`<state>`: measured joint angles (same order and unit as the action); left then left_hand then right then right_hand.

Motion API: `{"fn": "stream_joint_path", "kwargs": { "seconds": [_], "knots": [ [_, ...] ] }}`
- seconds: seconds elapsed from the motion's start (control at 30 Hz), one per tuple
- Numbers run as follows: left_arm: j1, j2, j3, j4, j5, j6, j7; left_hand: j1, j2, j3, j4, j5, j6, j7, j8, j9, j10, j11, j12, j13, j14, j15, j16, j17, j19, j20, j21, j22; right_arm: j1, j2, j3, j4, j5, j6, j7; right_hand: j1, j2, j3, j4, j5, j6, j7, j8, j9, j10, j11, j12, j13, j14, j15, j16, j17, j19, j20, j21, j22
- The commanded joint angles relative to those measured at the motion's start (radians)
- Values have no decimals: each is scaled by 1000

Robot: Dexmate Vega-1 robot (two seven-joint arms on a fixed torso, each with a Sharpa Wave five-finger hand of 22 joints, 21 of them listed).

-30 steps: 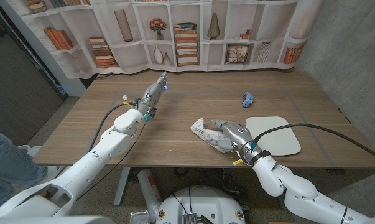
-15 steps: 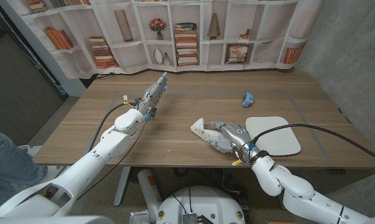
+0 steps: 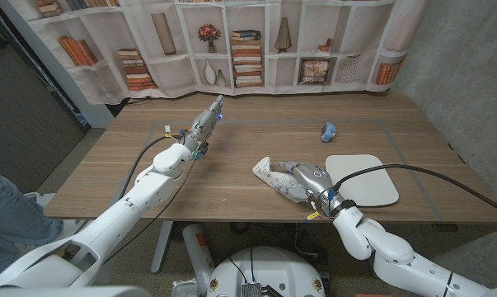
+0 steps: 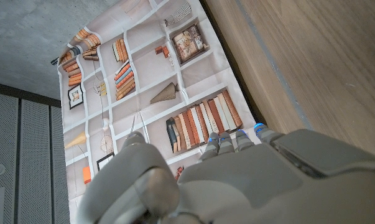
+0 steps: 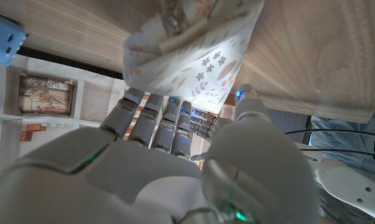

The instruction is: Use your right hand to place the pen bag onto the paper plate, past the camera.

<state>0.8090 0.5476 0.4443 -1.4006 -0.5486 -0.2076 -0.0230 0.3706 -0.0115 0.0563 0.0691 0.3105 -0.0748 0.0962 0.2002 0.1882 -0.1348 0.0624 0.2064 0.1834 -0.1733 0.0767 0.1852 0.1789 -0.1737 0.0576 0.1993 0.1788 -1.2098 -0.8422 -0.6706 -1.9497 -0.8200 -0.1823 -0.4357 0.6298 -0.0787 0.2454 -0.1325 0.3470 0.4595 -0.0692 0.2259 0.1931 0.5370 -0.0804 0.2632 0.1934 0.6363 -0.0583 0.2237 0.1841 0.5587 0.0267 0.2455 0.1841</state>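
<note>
My right hand [image 3: 308, 179] sits at the table's [image 3: 232, 157] near edge around 5 o'clock, fingers [image 5: 151, 111] curled over the right end of the pen bag [image 3: 270, 172]; looks like a grip with the thumb on the other side, but the contact is partly hidden so I can't be sure it's clamped. Paper plate [image 3: 365, 181] lies just beside that hand toward 3 o'clock, with the small blue camera [image 3: 328, 130] further back around 1 o'clock. My left hand [image 3: 207, 120] is out at 11 o'clock, well apart from all that, fingers straight and pressed together, holding nothing.
</note>
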Motion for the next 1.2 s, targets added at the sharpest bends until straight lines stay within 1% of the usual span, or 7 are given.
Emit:
{"fn": "stream_joint_path", "kwargs": {
  "seconds": [0.03,0.33,0.43,0.5,0.63,1.0,1.2],
  "knots": [
    [-10,-10,7,13,3,5,1,14,-2,-7,1,-1,-2,-4,-1,3,-12,0,-6,5,-23,9,3,4,-52,4,2,4,7,-7,-6,13,-4,-4,-6,3,11,4,8,-7,73,-31,20,4,55,-22,23,5,69,-71,16,8,21,-8,-6,3],
    [-13,-11,12,11,7,12,4,15,0,-9,2,-2,-2,-3,-1,3,-13,0,-6,5,-22,10,4,5,-52,5,2,4,10,-4,-11,21,1,-19,4,4,11,5,8,-12,116,-42,29,4,96,-33,37,6,81,-68,9,7,39,-12,-5,3],
    [-14,-10,12,10,6,16,5,16,0,-10,2,-2,-2,-3,-1,3,-14,1,-6,5,-23,10,3,5,-53,5,2,4,12,-3,-14,25,-1,-20,-2,6,13,7,8,-13,130,-46,31,4,108,-37,41,6,104,-79,13,8,53,-29,-2,3],
    [-14,-11,12,12,5,15,3,16,1,-10,2,-2,-2,-4,0,3,-14,0,-6,5,-22,10,3,5,-53,5,2,4,13,-3,-16,27,-5,-20,-8,8,18,10,9,-16,139,-56,30,4,123,-43,45,6,143,-95,23,8,57,-35,-4,3],
    [-12,-11,12,12,5,16,3,17,1,-11,2,-2,-2,-4,0,3,-15,-2,-6,5,-23,11,3,5,-53,7,2,4,15,-4,-17,28,-5,-16,-16,10,23,14,10,-21,163,-71,30,5,162,-58,57,7,205,-122,35,11,58,-40,-10,4],
    [-5,-6,9,3,1,21,8,18,3,-12,2,-3,0,-2,0,3,-16,0,-6,5,-24,11,3,5,-53,7,2,4,18,-1,-16,39,-3,5,-58,31,33,29,4,-31,252,-96,50,8,276,-79,92,9,276,-153,43,18,89,-52,-10,4],
    [-7,-10,9,8,-4,20,2,18,4,-13,2,-4,-1,-3,0,3,-15,1,-5,5,-23,10,3,5,-54,8,2,4,16,1,-12,37,0,6,-71,62,54,51,-4,-35,316,-117,65,10,343,-94,114,18,320,-163,48,20,108,-61,-9,4]
  ]
}}
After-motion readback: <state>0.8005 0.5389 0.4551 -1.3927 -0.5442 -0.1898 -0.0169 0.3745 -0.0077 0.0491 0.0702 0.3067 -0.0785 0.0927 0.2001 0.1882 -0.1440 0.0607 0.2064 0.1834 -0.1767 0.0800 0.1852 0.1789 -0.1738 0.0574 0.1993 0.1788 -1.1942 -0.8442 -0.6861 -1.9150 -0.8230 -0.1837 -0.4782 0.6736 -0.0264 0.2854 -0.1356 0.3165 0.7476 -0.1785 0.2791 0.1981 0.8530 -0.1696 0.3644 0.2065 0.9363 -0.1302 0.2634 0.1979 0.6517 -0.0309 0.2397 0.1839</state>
